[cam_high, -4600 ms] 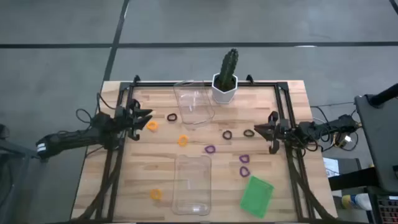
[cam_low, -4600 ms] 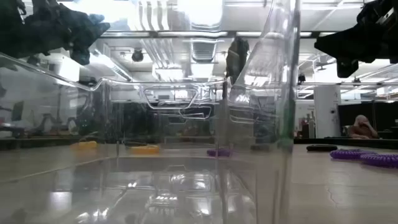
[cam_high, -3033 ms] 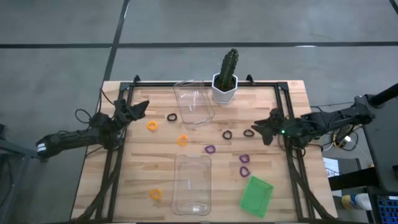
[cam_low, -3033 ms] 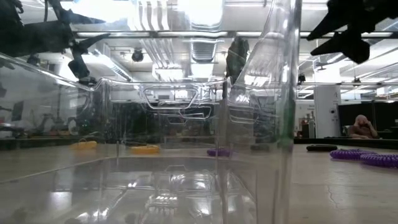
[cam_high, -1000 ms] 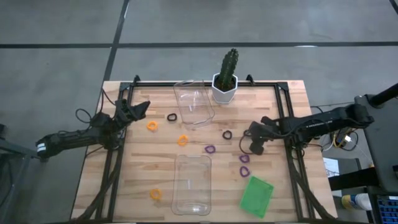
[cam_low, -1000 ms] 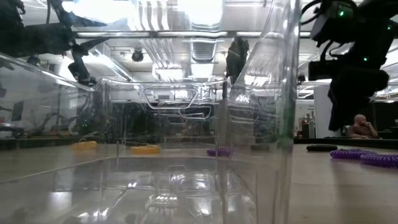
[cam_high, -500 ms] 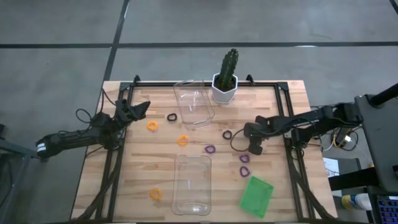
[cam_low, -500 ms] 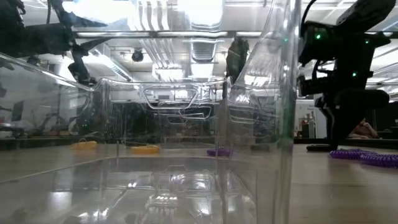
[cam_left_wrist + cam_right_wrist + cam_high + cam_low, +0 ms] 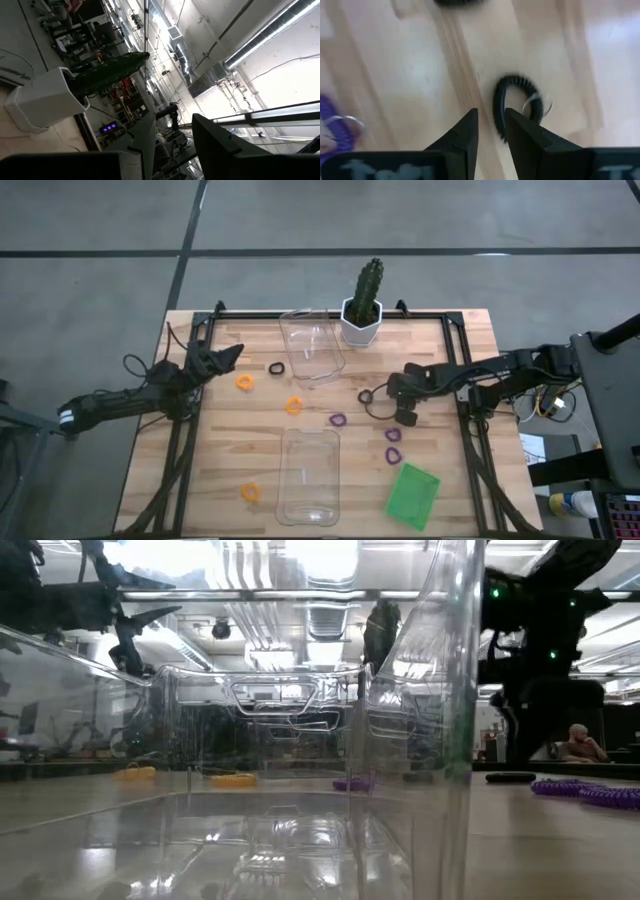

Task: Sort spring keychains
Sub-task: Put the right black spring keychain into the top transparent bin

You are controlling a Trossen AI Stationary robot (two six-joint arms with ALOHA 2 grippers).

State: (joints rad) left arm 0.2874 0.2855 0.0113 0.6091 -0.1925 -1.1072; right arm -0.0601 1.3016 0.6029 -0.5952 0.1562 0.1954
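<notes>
Spring keychains lie on the wooden table in the high view: orange (image 9: pixel 245 382), purple (image 9: pixel 338 420) and black (image 9: pixel 275 367) loops, one more black (image 9: pixel 366 396) beside my right gripper (image 9: pixel 402 402). That gripper points down, open by a narrow gap. In the right wrist view its fingertips (image 9: pixel 491 117) stand on either side of one side of a black keychain (image 9: pixel 512 100) that has a small metal ring. In the low view this keychain (image 9: pixel 510 777) lies on the table under the gripper (image 9: pixel 535 740). My left gripper (image 9: pixel 233 353) hangs open in the air at the table's left. My right gripper comes from above, pointing down, with one side of the black keychain's loop (image 9: pixel 498 122) in the gap between its fingers. The other finger (image 9: pixel 520 135) covers the loop's lower part. Whether a finger touches the coil, I cannot tell.
Two clear plastic trays sit mid-table, one far (image 9: pixel 312 345) and one near (image 9: pixel 308 477). A flat green tray (image 9: pixel 413 495) lies at the near right. A potted cactus (image 9: pixel 363 310) stands at the far edge. Two purple keychains (image 9: pixel 393 445) lie just near of my right gripper.
My right gripper has moved a little toward the table's left and come down over the black keychain. The keychains have stayed where they were.
</notes>
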